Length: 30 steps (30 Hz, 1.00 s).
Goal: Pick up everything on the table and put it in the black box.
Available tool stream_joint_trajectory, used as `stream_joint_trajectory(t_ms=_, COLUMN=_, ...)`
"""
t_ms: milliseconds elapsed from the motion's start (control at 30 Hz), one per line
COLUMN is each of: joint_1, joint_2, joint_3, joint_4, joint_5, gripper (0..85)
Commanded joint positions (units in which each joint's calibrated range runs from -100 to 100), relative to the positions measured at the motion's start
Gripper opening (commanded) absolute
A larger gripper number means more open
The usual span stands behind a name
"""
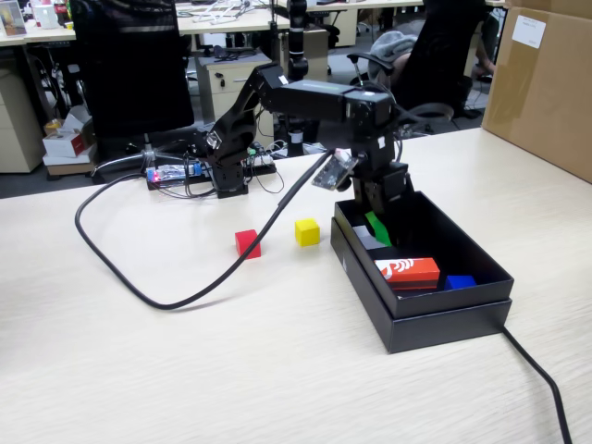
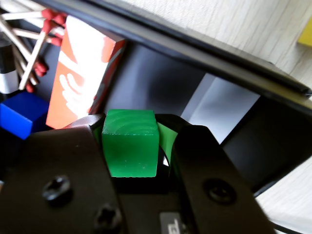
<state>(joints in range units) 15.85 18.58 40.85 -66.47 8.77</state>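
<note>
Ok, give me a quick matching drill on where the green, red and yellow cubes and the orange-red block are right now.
Things:
1. green cube
2. red cube
3. yellow cube
4. orange-red block

Places:
A. lying inside the black box
B. on the table, the one nearer the box
C. held in the gripper over the box
D. on the table, the one farther from the box

Pairs: 1-C, 2-D, 3-B, 4-A
</note>
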Motion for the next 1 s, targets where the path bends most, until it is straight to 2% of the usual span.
stream_joint_trajectory(t_ms=0, joint_1=-0.3, joint_2=-1.0, joint_3=3.6, joint_4=3.1, joint_5=-0.1, gripper=11.8)
stream_joint_trajectory(t_ms=233, joint_1=-0.5, joint_2=-1.3, joint_3=-0.2, joint_4=3.1, joint_5=-0.6, gripper=34.4)
stream_joint_trajectory(t_ms=267, joint_1=-0.5, joint_2=-1.7, joint_3=-0.9, joint_4=3.1, joint_5=-0.9, gripper=38.4)
stream_joint_trajectory(t_ms=300, joint_1=-0.5, joint_2=-2.2, joint_3=-1.9, joint_4=3.1, joint_5=-1.5, gripper=46.1)
stream_joint_trajectory(t_ms=333, joint_1=-0.5, joint_2=-3.3, joint_3=-2.2, joint_4=3.1, joint_5=-1.8, gripper=48.4)
stream_joint_trajectory(t_ms=667, joint_1=-0.9, joint_2=-24.3, joint_3=-7.8, joint_4=4.0, joint_5=-3.4, gripper=49.2)
stream_joint_trajectory(t_ms=733, joint_1=-2.4, joint_2=-34.6, joint_3=-12.5, joint_4=4.0, joint_5=-3.9, gripper=47.2)
stream_joint_trajectory(t_ms=967, joint_1=-6.8, joint_2=-48.0, joint_3=-24.7, joint_4=3.8, joint_5=-6.2, gripper=47.3)
